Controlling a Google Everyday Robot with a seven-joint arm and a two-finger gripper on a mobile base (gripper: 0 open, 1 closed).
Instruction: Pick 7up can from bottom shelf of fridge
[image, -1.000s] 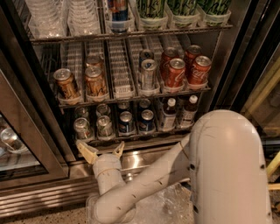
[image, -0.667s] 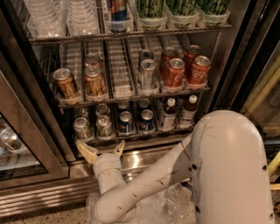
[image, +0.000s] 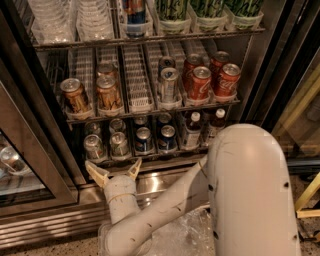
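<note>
The fridge (image: 280, 55) stands open in front of me. On its bottom shelf (image: 150, 159), two pale silvery-green 7up cans stand at the front left: one (image: 94, 147) and one (image: 119, 145), with more behind them. Dark blue cans (image: 143, 140) and bottles (image: 190, 131) fill the lanes to the right. My gripper (image: 114, 171) is just below and in front of the shelf lip, under the two 7up cans. Its fingers (image: 96, 172) are spread open and hold nothing.
The rack above holds gold-brown cans (image: 74, 95), a silver can (image: 168, 84) and red cola cans (image: 200, 82). The glass door (image: 20, 170) hangs open at right. My white arm (image: 250, 195) fills the lower right. A slatted steel base grille (image: 45, 227) runs below.
</note>
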